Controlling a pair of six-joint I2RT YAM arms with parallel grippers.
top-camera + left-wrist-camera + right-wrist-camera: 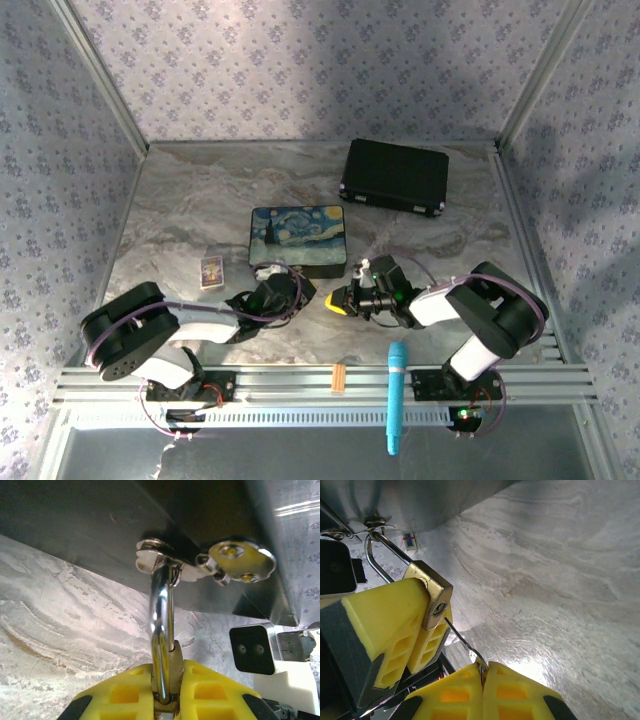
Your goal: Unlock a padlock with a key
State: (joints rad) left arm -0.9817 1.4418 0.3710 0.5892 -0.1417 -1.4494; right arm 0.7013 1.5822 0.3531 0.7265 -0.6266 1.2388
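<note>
Padlock (434,594) clamped by left gripper (167,692), steadied for insertion; key (462,640) pinched by right gripper (484,677), tip aimed at keyhole (439,608).

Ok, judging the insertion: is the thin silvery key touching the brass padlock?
Cannot tell. In the right wrist view the thin silvery key ends right by the keyhole face of the brass padlock, but no contact or gap shows plainly.
</note>
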